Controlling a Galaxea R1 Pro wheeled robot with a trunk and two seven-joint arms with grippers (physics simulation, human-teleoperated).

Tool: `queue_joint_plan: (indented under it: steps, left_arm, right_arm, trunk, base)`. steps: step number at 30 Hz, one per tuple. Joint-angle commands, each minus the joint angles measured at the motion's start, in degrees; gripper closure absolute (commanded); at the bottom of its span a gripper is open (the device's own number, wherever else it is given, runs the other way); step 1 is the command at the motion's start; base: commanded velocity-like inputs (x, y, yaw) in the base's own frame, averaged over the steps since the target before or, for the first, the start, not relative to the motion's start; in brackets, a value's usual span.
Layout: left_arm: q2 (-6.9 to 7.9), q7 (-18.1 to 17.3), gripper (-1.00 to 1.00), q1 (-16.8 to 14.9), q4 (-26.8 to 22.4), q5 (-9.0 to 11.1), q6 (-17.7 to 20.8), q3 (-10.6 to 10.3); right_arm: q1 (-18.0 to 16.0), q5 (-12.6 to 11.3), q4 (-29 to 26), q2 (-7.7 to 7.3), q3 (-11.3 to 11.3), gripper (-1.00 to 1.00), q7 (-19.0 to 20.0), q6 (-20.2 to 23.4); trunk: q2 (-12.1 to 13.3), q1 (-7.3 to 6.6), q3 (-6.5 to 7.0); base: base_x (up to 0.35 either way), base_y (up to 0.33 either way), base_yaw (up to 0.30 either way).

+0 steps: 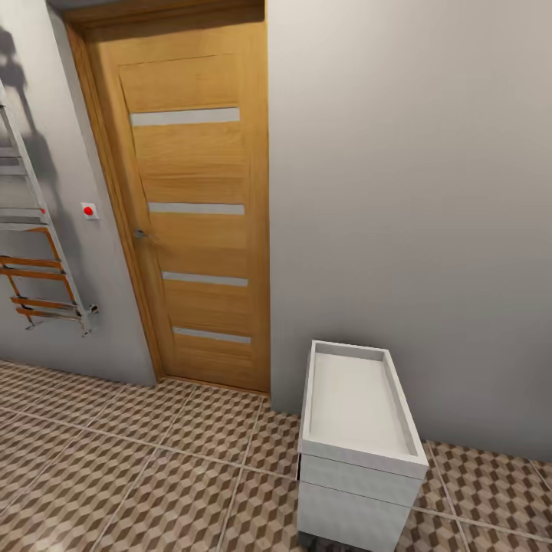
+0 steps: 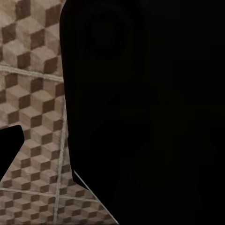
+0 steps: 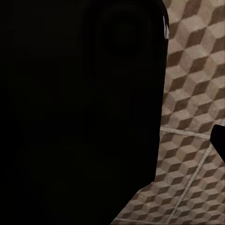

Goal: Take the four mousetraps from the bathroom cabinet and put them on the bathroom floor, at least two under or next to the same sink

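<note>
Can't really tell what either set of jaws is doing right now. In the left wrist view a big black mass sits right in front of the camera, with a smaller black bit poking in at one edge, and no fingertips clear enough to say whether the jaws are apart or together. The right wrist view is the same deal: a big dark shape and a small dark corner at the edge, so I can't call that one either.

Past those dark shapes, both cameras look at the bathroom floor (image 2: 33, 93), square tiles with a brown, beige and white cube pattern and pale grout lines. It's there beyond the right arm's dark mass too (image 3: 192, 93), with nothing lying on the bits I can see.

Further out, from the head view, the same tiled floor (image 1: 153, 475) runs up to plain grey walls. Against the wall stands a small white drawer unit (image 1: 356, 452) with a raised rim round its top like a shallow tray, and that tray has nothing in it. Its drawer fronts are closed, so whatever's inside is hidden.

Beyond it is a tall orange-brown wooden door (image 1: 192, 215) with four narrow frosted strips across it, shut, with a small metal handle. Beside the door on the wall is a little white switch plate with a red dot (image 1: 90, 210). At the far edge hangs a chrome ladder-style towel rail (image 1: 34, 253) with some orange-brown wooden bars low down.
</note>
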Motion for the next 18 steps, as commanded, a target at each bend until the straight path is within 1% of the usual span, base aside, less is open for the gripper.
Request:
queue_joint_plan:
  steps: [1,18]
  left_arm:
    - [-0.33,-0.09,-1.00,-0.08,-0.33,-0.07,-0.26,0.01]
    - [-0.27,-0.09,-1.00,-0.08,-1.49,0.26,-0.34,0.25]
  right_arm:
    - [-0.09,-0.07,0.00,-0.16,-0.06,-1.00,-0.09,0.33]
    - [-0.09,-0.10,0.00,-0.58,-0.04,-1.00,-0.09,-0.22]
  trunk:
    - [-0.03,0.00,-0.03]
    - [-0.03,0.00,-0.03]
  base:
    - [0.000,0.000,0.000]
    - [0.000,0.000,0.000]
